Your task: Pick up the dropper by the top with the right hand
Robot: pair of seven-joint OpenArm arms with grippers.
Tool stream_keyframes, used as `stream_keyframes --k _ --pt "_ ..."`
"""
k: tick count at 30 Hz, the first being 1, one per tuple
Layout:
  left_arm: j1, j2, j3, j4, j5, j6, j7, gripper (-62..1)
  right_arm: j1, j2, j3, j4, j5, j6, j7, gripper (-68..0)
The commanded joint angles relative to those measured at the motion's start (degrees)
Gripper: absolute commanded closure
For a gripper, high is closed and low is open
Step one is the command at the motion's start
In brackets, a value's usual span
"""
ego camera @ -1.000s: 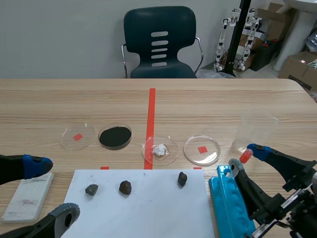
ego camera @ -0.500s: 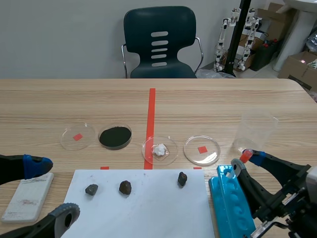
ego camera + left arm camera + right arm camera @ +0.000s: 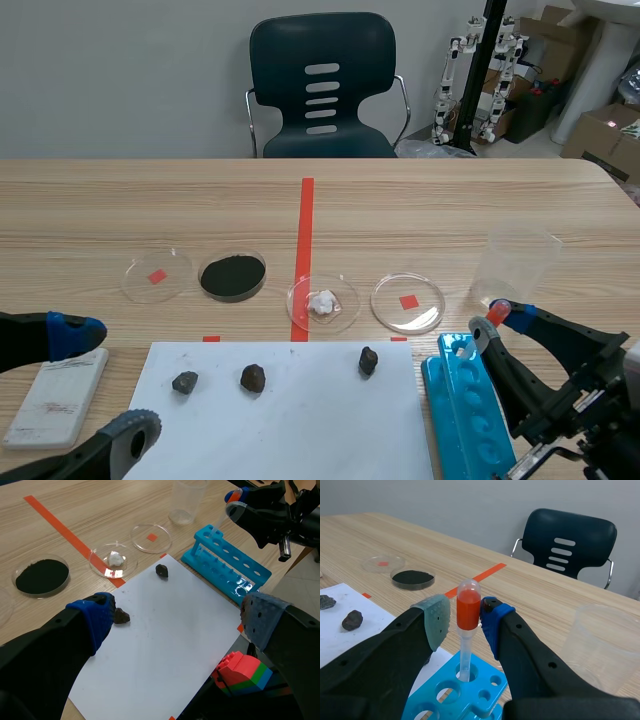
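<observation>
My scene camera faces forward across the wooden table; both nearer wrist cameras share the blue plastic tube rack.

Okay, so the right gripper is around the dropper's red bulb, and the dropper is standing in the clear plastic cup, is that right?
Not quite. The right gripper is around the red bulb of the dropper, but the dropper stands in a hole of the blue rack, not in the clear plastic cup, which sits apart beside the rack. The right wrist view shows this.

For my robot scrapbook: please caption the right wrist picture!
Right claw around the red top of the dropper standing in the blue rack.
</observation>
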Motion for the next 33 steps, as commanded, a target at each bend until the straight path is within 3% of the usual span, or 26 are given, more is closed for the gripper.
stream_keyframes --k 1,5,18,28,33 --pt "-0.33 0.31 -0.15 0.74 -0.74 -0.15 -0.81 -52.5 0.48 0.33 -0.02 0.72 0.48 0.09 1.05 -16.1" --pt "-0.33 0.31 -0.15 0.74 -0.74 -0.15 -0.81 -52.5 0.48 0.33 -0.02 0.72 0.48 0.35 1.05 -10.4" --pt "-0.33 0.31 -0.15 0.74 -0.74 -0.15 -0.81 -52.5 0.50 0.33 -0.02 0.72 0.48 0.55 1.09 -3.6" --pt "-0.33 0.31 -0.15 0.74 -0.74 -0.15 -0.81 -52.5 0.33 0.37 -0.02 0.74 0.48 0.50 1.01 -3.3" --pt "-0.33 0.31 -0.15 0.74 -0.74 -0.15 -0.81 -52.5 0.24 0.37 -0.02 0.74 0.50 0.50 -1.66 -3.3"
